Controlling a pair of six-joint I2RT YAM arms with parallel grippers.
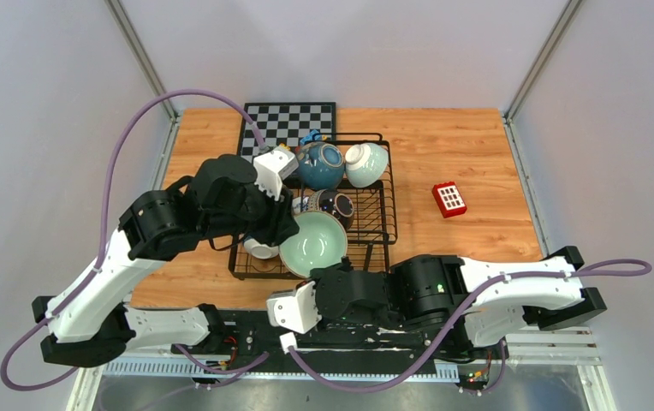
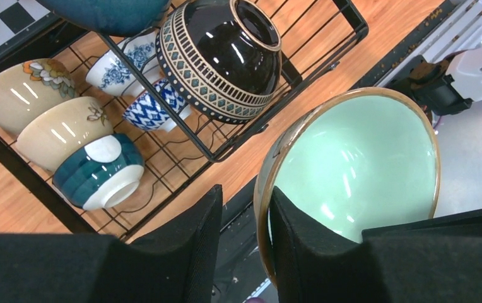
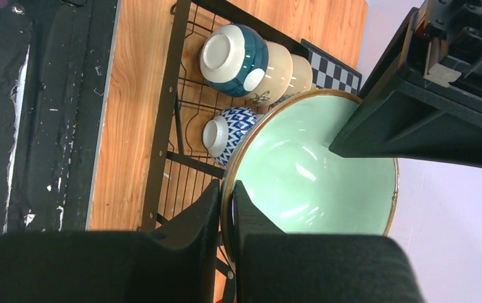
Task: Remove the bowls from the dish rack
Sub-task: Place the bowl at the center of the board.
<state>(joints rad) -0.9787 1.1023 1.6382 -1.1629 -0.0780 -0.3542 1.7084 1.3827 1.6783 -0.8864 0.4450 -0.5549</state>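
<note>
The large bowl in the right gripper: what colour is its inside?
Pale mint green, brown-rimmed; the large round ceramic bowl shows best in the left wrist view.

The mint bowl (image 1: 313,243), at six o'clock of the black wire rack (image 1: 389,214), is pale green inside with a tan-gold rim. At twelve o'clock is a teal bowl (image 1: 321,164) and at one o'clock a whitish-green bowl (image 1: 366,163). The dark bowl (image 2: 219,57) is glossy black with cream-and-teal diamond bands and a gold foot ring; around it are a blue-and-white zigzag bowl (image 2: 153,108), a white bowl (image 2: 118,66) with blue flowers, beige bowls (image 2: 62,129) with flower sprigs, and a teal striped bowl (image 2: 96,170) with a white spot. The table (image 1: 443,154) is orange wood grain, with a black-and-white chessboard (image 1: 289,120) at its eleven o'clock and a red block (image 1: 449,199) with white squares at three o'clock.
</note>
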